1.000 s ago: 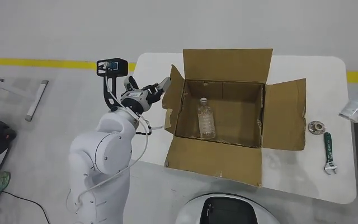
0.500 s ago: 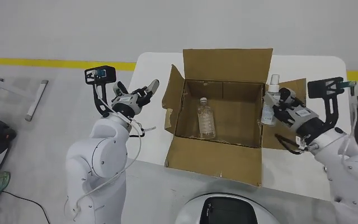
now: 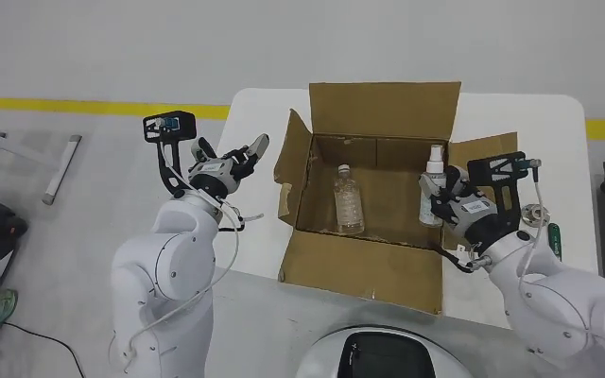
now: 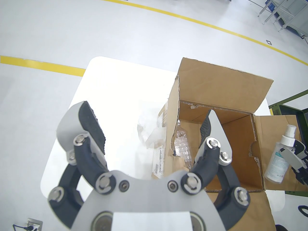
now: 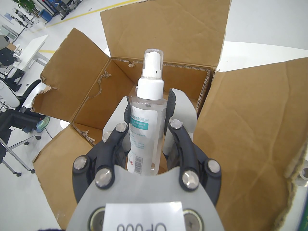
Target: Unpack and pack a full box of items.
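Two grippers are doing very different jobs right now. The right gripper (image 5: 149, 102) is clamped around the body of a clear spray bottle (image 3: 433, 189), holding it upright with the white nozzle on top. It hangs just inside the right-hand wall of the open cardboard box (image 3: 364, 265). That looks to me like the packing half of the job: gripping the bottle by the body keeps the cap clear, and holding it against the wall leaves room for more items. One plastic water bottle (image 3: 348, 198) already lies flat on the box floor near the middle, well apart from the spray bottle. All four flaps are folded outwards, so nothing blocks the way down. The left gripper (image 3: 232, 151) has its fingers spread wide and holds nothing. It hovers off the left edge of the tabletop (image 3: 260, 109), beside the box's left flap but not touching it, which I take as parked out of the way. Half a second ago the spray bottle was over the right flap, outside the opening; it has since come inward and nearer the front. A second ago the right arm wasn't over the tabletop at all, and the left gripper was close against the left flap. It then backed off and hasn't budged since.
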Controlling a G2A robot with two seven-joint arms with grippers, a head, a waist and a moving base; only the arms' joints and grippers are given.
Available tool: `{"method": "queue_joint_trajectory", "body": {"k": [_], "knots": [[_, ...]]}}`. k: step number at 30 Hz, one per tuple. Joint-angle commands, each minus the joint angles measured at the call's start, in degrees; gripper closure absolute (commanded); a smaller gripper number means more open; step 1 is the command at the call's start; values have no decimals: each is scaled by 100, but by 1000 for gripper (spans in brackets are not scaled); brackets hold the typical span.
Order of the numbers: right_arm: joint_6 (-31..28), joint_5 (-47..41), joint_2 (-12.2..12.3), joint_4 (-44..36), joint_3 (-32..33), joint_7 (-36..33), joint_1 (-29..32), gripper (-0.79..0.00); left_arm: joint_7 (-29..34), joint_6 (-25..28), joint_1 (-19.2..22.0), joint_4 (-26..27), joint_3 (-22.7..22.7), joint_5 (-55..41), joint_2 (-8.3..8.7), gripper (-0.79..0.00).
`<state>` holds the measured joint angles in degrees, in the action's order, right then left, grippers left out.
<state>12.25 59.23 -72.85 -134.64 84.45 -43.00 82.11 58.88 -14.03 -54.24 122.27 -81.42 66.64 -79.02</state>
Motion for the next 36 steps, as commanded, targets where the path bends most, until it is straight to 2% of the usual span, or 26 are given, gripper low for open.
{"method": "queue_joint_trajectory", "body": {"k": [1, 7, 12, 20, 23, 28, 35, 36], "knots": [[0, 0, 0, 0, 0, 0, 0, 0, 0, 0, 0, 0, 0, 0, 0, -785], [-104, 167, -7, 376, -212, 311, -26, 0, 0, 0, 0, 0, 0, 0, 0, -785], [110, 697, -61, 919, -869, 328, -644, 0, 0, 0, 0, 0, 0, 0, 0, -785], [991, 1358, -260, 2432, -1862, -349, -2140, 0, 0, 0, 0, 0, 0, 0, 0, -785], [1152, 1503, -346, 2971, -2194, -556, -2578, 0, 0, 0, 0, 0, 0, 0, 0, -785], [1161, 1630, -467, 3639, -2644, -867, -2980, 0, 0, 0, 0, 0, 0, 0, 0, -785], [1156, 1564, -607, 4288, -2923, -934, -3252, 0, 0, 0, 0, 0, 0, 0, 0, -785], [1141, 1551, -623, 4343, -2944, -925, -3283, -99, 0, 0, 0, 0, 0, 0, 0, -785]]}}
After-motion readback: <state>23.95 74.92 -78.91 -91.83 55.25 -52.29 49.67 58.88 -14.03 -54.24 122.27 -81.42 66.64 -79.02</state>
